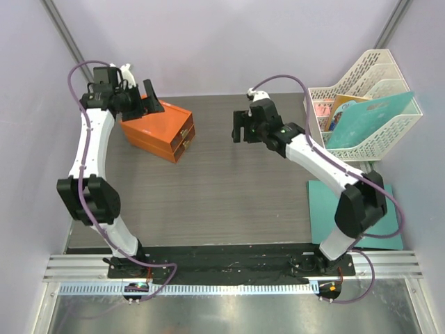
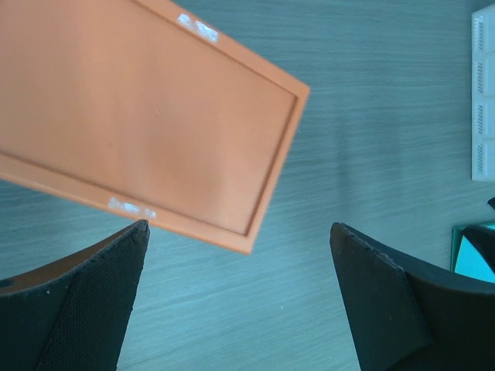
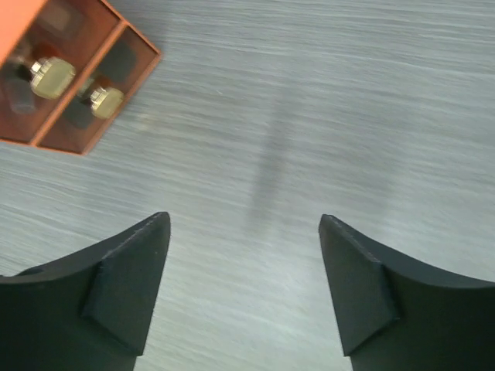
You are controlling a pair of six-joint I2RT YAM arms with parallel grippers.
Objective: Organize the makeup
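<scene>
Grey tabletop point(image 1: 229, 202) from above shows no makeup anywhere; the orange drawer box point(image 1: 158, 131) sits at ten o'clock. Left wrist: left hand point(image 2: 238, 229) spread wide, empty, above the box's lid. Right wrist: right hand point(image 3: 244, 218) equally wide, empty; both drawers point(image 3: 73, 85) closed. Probably the makeup is stowed inside and the sorting done.

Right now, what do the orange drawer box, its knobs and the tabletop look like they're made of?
Orange drawer box: probably painted or lacquered wood or board, smooth satin face with a raised rim; could be plastic.
Knobs: pale gold metal by their shine, though blurred.
Tabletop: likely grey wood-grain laminate, matte, fine parallel streaks.
</scene>
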